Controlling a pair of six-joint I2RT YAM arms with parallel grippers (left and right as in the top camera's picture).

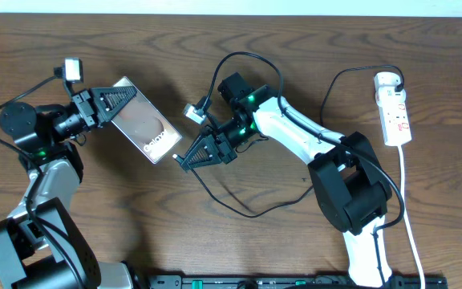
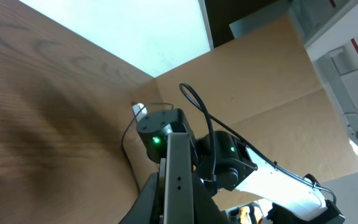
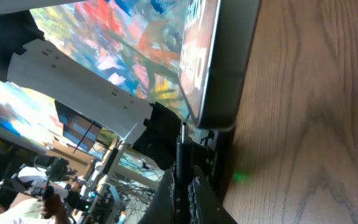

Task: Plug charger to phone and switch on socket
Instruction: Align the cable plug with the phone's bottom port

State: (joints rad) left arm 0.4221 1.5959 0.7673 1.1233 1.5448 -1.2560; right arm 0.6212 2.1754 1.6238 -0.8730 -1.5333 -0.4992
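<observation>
Left of centre at the bench (image 1: 295,32), the left fingers (image 1: 117,99) clamp the phone (image 1: 144,128), a pale slab with a brownish oval and white lettering. Just beside its lower edge, the right fingers (image 1: 201,151) pinch the tip of the thin black charger (image 1: 251,215).

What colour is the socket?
The socket is white with red markings; the overhead view shows it best.
</observation>
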